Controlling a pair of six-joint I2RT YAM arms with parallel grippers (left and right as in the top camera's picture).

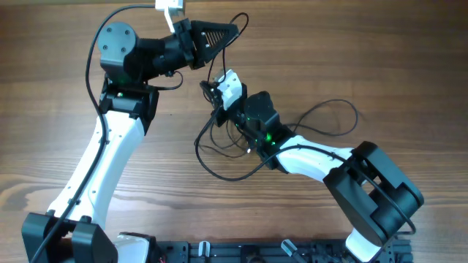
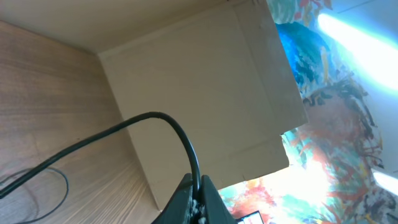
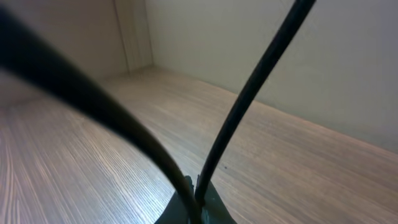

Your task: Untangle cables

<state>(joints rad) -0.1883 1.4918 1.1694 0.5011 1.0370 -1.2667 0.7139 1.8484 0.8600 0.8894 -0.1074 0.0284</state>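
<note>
Cables nearest: slack black loops on the wooden surface at centre frame of the overhead view, one arcing out right of centre. Crossing one another under and beside the right arm, so not yet separated; number of cords and any plug tips too small to make out.

Farther up, just left of centre, right gripper closed on cord. In the right wrist view, two black strands running into the pinched fingers at bottom centre, one blurred from upper left, one straight from upper right.

Farther again, at top centre, left gripper clamped on a strand. In the left wrist view, a single cord arching from lower left into the shut fingers, another thin loop lying flat at lower left.

Between the two grippers, a short span of cord held off the surface.

Judged progress: early. One strand held clear of the bunch, nothing laid out as a separate cord. Left to do, by this reckoning: free the held strand from the crossings, set it apart, repeat for the rest.
</note>
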